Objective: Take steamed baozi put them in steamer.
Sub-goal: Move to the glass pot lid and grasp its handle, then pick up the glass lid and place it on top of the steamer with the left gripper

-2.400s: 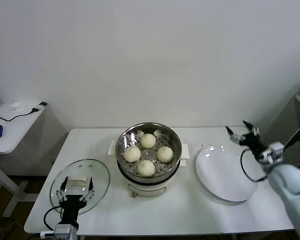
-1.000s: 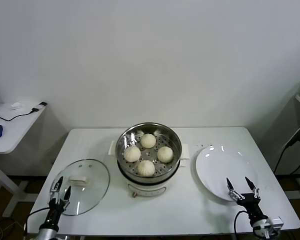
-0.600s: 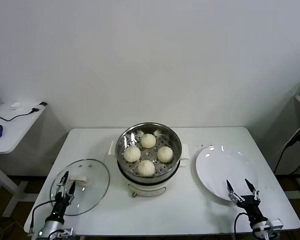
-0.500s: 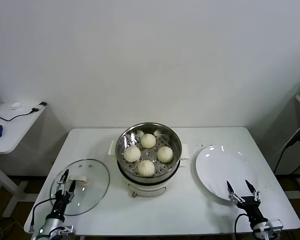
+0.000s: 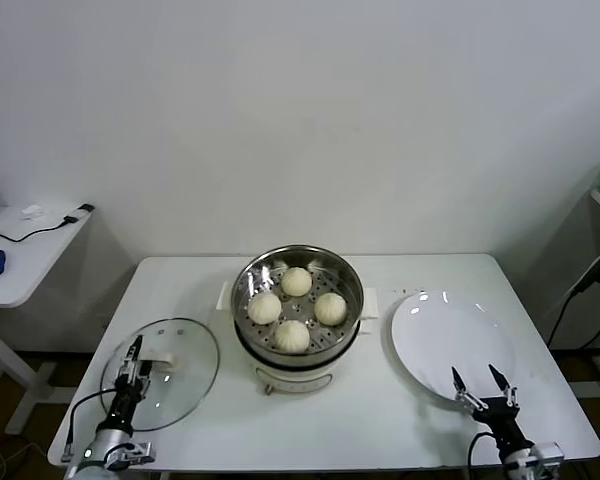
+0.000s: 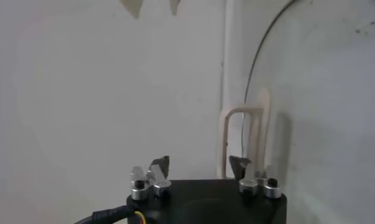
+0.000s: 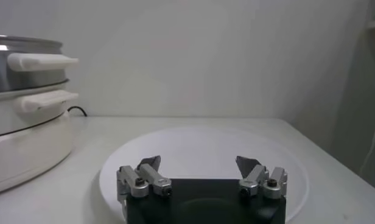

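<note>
Head view: table (image 5: 380, 420), steamer (image 5: 298, 345), four steamed baozi (image 5: 297, 308) already inside.
Loading appears complete; lid (image 5: 180, 385) fitting is the likely next move. Left gripper (image 5: 131, 368) hovers at the lid, spread unclear. Right gripper (image 5: 479, 389) is wide open and empty by the bare plate (image 5: 450, 345). Arms are cropped.

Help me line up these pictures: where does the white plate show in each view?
Head view: white plate on the table, to the right of the steamer.
Left wrist view: not in it.
Right wrist view: plate just past the right tool.
Shared landmark: the steamer.
</note>
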`<act>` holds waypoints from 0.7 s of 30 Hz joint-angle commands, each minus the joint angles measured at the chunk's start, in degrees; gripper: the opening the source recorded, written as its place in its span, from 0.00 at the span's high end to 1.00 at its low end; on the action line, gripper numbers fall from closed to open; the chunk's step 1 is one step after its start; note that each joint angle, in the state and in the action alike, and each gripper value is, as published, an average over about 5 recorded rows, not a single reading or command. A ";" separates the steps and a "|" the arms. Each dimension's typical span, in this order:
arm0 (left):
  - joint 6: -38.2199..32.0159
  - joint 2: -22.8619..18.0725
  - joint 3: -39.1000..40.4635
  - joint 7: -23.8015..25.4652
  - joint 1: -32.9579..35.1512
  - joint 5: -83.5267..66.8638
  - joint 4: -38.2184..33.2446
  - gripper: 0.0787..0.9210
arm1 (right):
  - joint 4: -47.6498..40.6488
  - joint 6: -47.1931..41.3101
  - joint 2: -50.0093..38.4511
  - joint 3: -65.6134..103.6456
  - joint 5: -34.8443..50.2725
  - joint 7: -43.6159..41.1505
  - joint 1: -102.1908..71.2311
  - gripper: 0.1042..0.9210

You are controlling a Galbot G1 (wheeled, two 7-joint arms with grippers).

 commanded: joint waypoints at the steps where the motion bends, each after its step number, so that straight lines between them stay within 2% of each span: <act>1: -0.29 0.09 0.27 -0.12 -1.08 0.96 3.44 0.37 | 0.79 0.01 0.56 0.07 -0.39 -0.12 -0.34 0.12; 10: -0.73 -0.09 0.31 -0.68 -1.60 0.79 4.00 0.70 | 0.70 -0.06 1.12 0.08 -0.62 -0.17 -0.61 0.12; 15: -0.62 -0.49 -0.02 -0.57 -0.64 -0.01 0.20 0.86 | 0.88 -0.19 1.23 0.14 -0.75 -0.17 -0.61 0.12; 18: 0.30 -0.54 -0.46 0.40 0.76 -1.51 -4.47 0.92 | 0.95 -0.24 1.20 0.16 -0.80 -0.20 -0.61 0.12; 21: 2.09 -0.02 -1.23 2.19 2.53 -4.85 -10.42 0.92 | 1.16 -0.29 1.22 0.17 -0.90 -0.32 -0.67 0.12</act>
